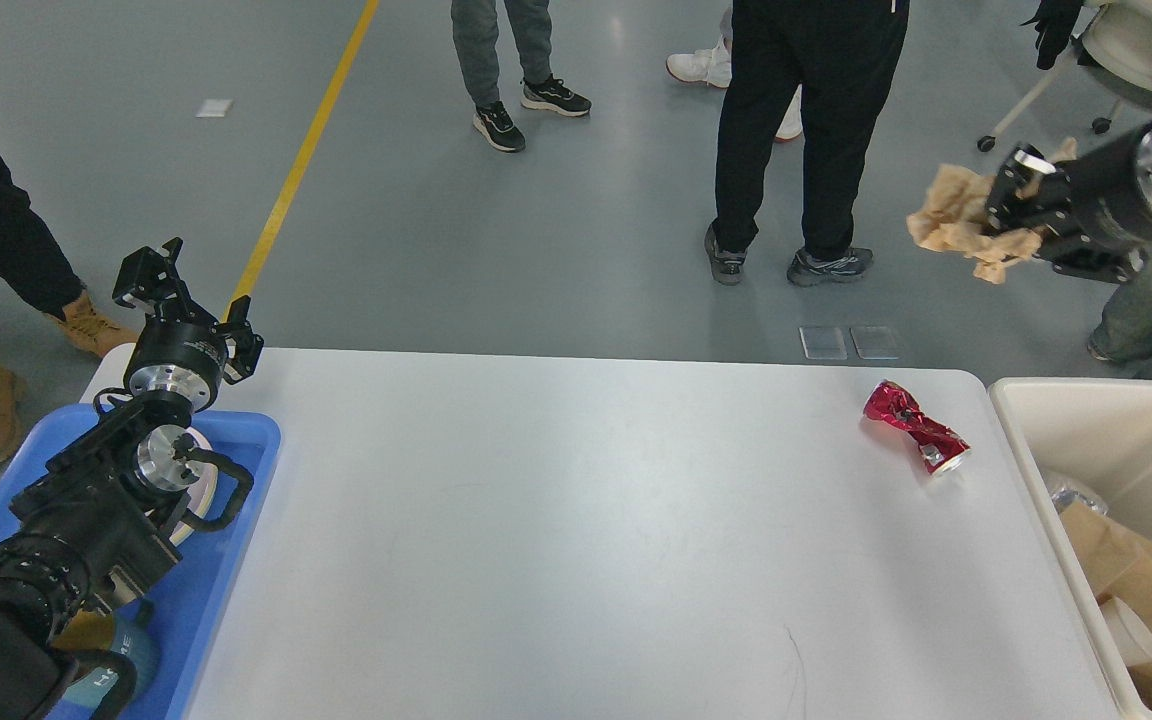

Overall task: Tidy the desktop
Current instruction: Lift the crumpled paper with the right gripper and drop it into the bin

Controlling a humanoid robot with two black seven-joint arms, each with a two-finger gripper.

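Robot lab: grey floor [536, 250], yellow floor line [301, 160], standing onlookers [806, 130].

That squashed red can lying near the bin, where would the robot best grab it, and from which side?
Probably at the pinched waist of the crushed red can, coming straight down from above. It lies flat on the desktop, twisted narrow in the middle, with its open silver end toward the cream bin. Fingers set across that narrow part, astride its diagonal length, should close more easily than over the wider ends.
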